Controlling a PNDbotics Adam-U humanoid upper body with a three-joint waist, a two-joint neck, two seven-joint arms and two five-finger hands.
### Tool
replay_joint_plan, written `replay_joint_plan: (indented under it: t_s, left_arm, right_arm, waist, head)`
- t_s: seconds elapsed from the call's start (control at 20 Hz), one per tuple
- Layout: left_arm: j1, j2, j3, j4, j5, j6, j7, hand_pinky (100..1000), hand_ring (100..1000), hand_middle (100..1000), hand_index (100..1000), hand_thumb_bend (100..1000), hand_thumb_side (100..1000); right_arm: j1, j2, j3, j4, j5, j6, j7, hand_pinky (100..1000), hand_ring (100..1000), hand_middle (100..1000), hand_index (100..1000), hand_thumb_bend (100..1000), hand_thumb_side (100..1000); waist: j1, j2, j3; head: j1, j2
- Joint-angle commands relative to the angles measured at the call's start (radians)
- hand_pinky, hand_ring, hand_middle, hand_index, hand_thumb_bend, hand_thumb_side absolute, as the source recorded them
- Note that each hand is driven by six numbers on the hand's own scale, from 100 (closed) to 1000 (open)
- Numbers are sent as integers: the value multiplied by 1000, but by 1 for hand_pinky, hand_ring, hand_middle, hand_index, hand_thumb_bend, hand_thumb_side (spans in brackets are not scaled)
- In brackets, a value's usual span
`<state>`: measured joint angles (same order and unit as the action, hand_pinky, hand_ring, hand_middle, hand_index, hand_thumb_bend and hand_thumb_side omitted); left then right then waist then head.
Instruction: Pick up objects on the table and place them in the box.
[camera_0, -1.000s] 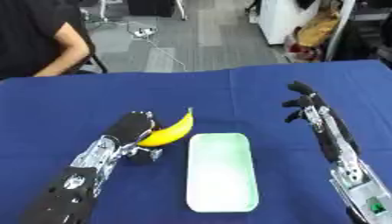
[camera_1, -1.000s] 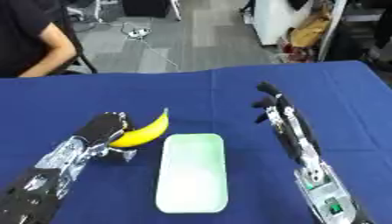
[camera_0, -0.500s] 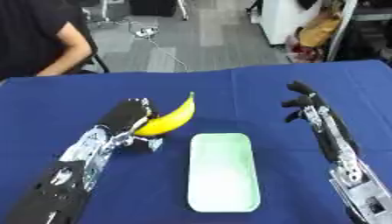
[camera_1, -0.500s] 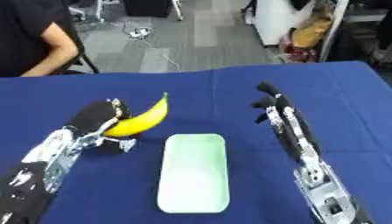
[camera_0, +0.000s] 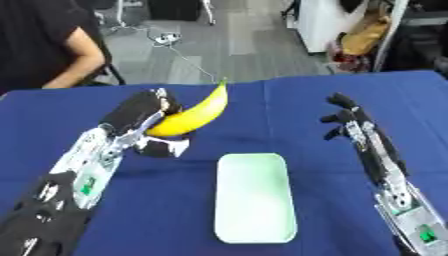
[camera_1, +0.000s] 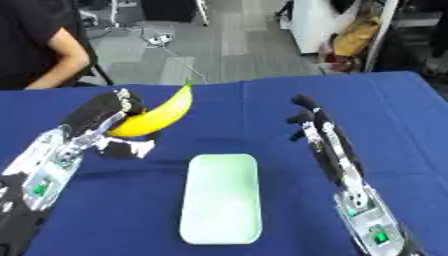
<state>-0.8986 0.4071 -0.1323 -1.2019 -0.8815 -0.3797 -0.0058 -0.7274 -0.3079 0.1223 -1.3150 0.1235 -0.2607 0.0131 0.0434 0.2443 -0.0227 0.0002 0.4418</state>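
Well, my left hand (camera_0: 144, 112) had its fingers curled round the lower half of the banana (camera_0: 192, 115), and the fruit was clear of the table, its stem tip pointing up and away toward the far edge. The thumb (camera_0: 164, 147) showed below the fruit, so I judged the banana sat between thumb and fingers rather than resting on anything. It hung over the left half of the blue-covered table (camera_0: 289, 105), just to the left of the box (camera_0: 255, 196) and a little beyond its far end.

The box, a pale green shallow tray with rounded corners, lay flat near the middle of the table toward the near edge, and I saw nothing in it.

My right hand (camera_1: 308, 121) stood idle over the right half of the table, fingers relaxed and only slightly bent, holding nothing, well apart from the box.

As for handling, I took the banana to be light and fairly stiff but easily bruised, with a smooth skin that could slip along its curve. Holding it round the thick middle seemed the sensible place, not by the stem. I reckoned the next move called for carrying it right and toward me, then lowering it lengthwise, since the box is long and narrow.
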Motion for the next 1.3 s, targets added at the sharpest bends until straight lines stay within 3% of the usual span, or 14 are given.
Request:
replay_joint_plan:
  t_s: [0.05, 0.45, 0.9, 1.3]
  left_arm:
    - [-11, 24, -4, -33, 20, 2, -16, 100, 100, 100, 100, 100, 279]
    - [-19, -11, -34, -26, -3, -24, -37, 100, 100, 100, 100, 100, 272]
    - [-53, -121, -81, 24, -88, -80, -53, 100, 100, 100, 100, 100, 266]
    - [-42, -146, -97, 47, -130, -109, -54, 100, 100, 100, 100, 100, 261]
  right_arm:
    - [-17, -9, -6, -10, 3, -3, -1, 550, 738, 902, 978, 100, 973]
    - [-20, -6, -4, -11, 3, -4, 1, 550, 739, 902, 978, 100, 974]
    - [-32, 2, -3, -14, 2, -5, 2, 550, 739, 902, 978, 100, 974]
    - [-34, 3, -3, -14, 2, -5, 3, 550, 739, 902, 978, 100, 974]
  waist:
    - [-2, -27, -1]
    - [-1, -22, -8]
    - [-7, -13, -24]
    - [-7, -9, -26]
  head:
    - [-6, -16]
    - [-2, -20]
    - [17, -32]
    - [15, -35]
